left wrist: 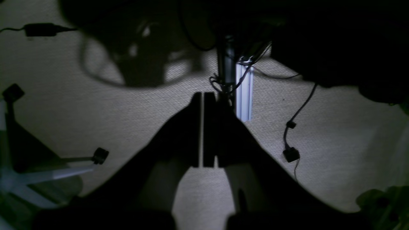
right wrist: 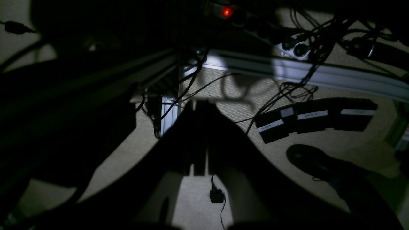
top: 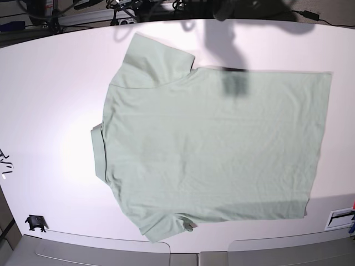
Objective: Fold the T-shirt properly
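The T-shirt (top: pixel 211 149) lies flat across the middle of the counter (top: pixel 50 83), collar (top: pixel 97 153) to the left, hem right, one sleeve far, the other near.

You're looking at a robotics lab: aluminium framing rail (right wrist: pixel 319 75) running over carpet (left wrist: pixel 335 134), cables (right wrist: pixel 297 86) tangling everywhere, a power strip (right wrist: pixel 230 12) glowing red.

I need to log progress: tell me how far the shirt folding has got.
Done: nothing folded. The T-shirt lies spread flat on the white table, collar toward the base view's left, both sleeves out. In hand: nothing. The left gripper and right gripper have their jaws shut, empty, over carpeted floor, away from the shirt. Left: every fold.
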